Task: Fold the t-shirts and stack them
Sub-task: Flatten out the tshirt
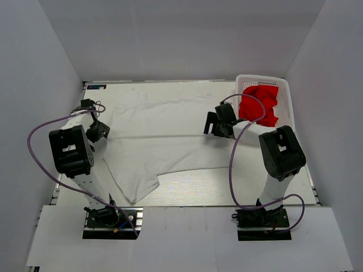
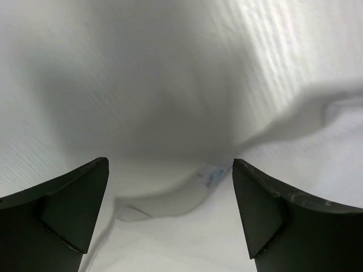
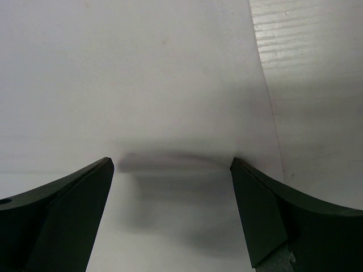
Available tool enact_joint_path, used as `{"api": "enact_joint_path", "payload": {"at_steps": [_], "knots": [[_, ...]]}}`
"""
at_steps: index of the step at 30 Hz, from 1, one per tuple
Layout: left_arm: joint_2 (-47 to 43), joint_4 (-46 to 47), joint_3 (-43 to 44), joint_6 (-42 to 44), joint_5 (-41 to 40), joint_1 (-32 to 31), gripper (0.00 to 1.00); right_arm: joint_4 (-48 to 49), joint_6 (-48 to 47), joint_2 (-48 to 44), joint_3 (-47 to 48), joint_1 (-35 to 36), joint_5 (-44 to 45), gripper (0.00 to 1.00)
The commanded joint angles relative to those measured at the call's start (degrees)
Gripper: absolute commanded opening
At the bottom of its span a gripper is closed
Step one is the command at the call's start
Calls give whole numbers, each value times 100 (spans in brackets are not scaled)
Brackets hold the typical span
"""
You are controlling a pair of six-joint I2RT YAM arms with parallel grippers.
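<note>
The large white t-shirt [image 1: 164,141] lies spread across the table, one part reaching toward the near edge. The red t-shirt [image 1: 260,105] is crumpled inside the white basket [image 1: 286,96] at the far right. My left gripper [image 1: 101,131] hovers open over the white shirt's left edge. In the left wrist view the gripper [image 2: 170,163] shows wrinkled white cloth [image 2: 170,102] and a small label [image 2: 214,173] between its fingers. My right gripper [image 1: 214,126] is open over the shirt's right side. In the right wrist view that gripper [image 3: 172,162] has smooth white cloth [image 3: 142,73] below it, and nothing is held.
Bare table [image 3: 315,85] shows just right of the shirt's edge in the right wrist view. White walls enclose the table on three sides. Purple cables [image 1: 34,147] loop beside both arms. The basket stands close behind the right arm's wrist.
</note>
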Motion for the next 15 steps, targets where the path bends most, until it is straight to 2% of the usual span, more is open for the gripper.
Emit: {"api": "enact_joint_path", "payload": {"at_steps": [1, 11, 15], "knots": [[-695, 226, 13, 228, 608, -58, 100, -368, -139, -204, -176, -54, 166, 90], [-1179, 358, 593, 132, 812, -188, 100, -244, -675, -768, 25, 87, 351, 90], [-1179, 1236, 349, 404, 1996, -251, 100, -349, -790, -469, 421, 104, 334, 90]]}}
